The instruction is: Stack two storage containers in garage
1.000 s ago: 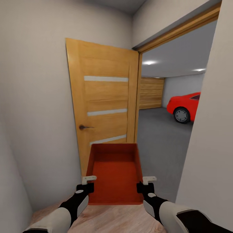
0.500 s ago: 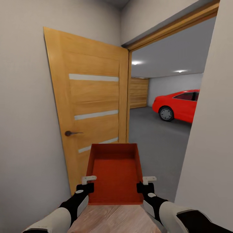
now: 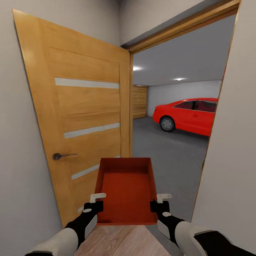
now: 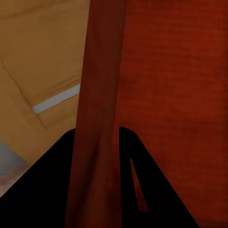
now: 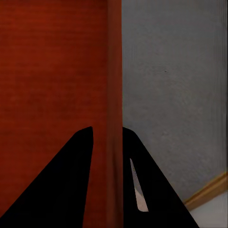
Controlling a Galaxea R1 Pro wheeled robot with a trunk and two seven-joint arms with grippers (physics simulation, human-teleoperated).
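One storage container [image 3: 126,188], clamped by both grippers' fingers [image 4: 92,156], is carried toward the garage [image 3: 174,106]; passage through the doorway [image 3: 167,142] is required next.

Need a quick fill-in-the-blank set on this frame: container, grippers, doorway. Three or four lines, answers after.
1. Each gripper, left and right, clamps a side wall of the red-orange ____.
2. The wooden door on the left stands ____.
3. Through the doorway, a red ____ is parked on the grey floor.
4. The container holds ____ inside.

Answers: container; open; car; nothing
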